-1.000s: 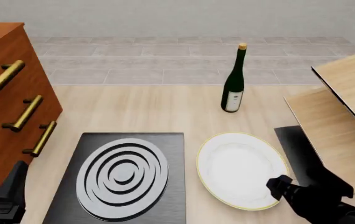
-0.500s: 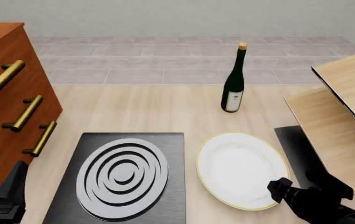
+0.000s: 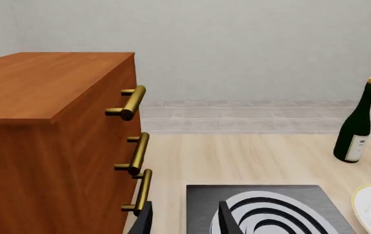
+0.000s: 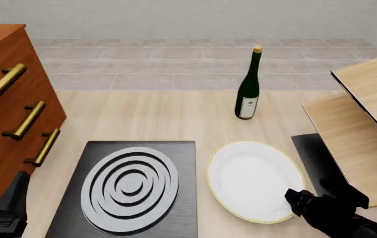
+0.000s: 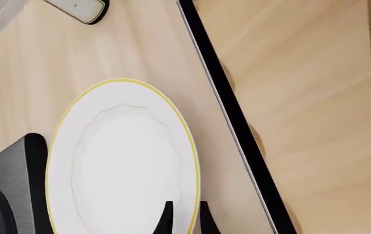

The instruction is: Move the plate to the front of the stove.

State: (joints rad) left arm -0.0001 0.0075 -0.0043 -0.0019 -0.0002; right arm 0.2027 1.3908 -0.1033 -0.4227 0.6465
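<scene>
The white plate point(image 4: 251, 176) with a thin gold rim lies on the table just right of the stove point(image 4: 129, 186), a black slab with a ringed silver burner. My right gripper point(image 4: 297, 200) is at the plate's near right edge. In the right wrist view its two fingers point(image 5: 166, 218) stand close together astride the rim of the plate point(image 5: 120, 165), shut on it. My left gripper point(image 4: 8, 202) hangs at the table's near left, beside the stove's left edge. In the left wrist view the left gripper point(image 3: 185, 220) is open and holds nothing, with the stove point(image 3: 263, 209) ahead.
A dark wine bottle point(image 4: 247, 89) stands behind the plate. A wooden cabinet point(image 4: 6, 124) with brass handles fills the left side. A plain black mat point(image 4: 311, 153) and slanted wooden boards point(image 4: 364, 119) lie close to the plate's right.
The right gripper has dropped slightly toward the near edge, and the plate has shifted a little to the left. The left arm has not moved.
</scene>
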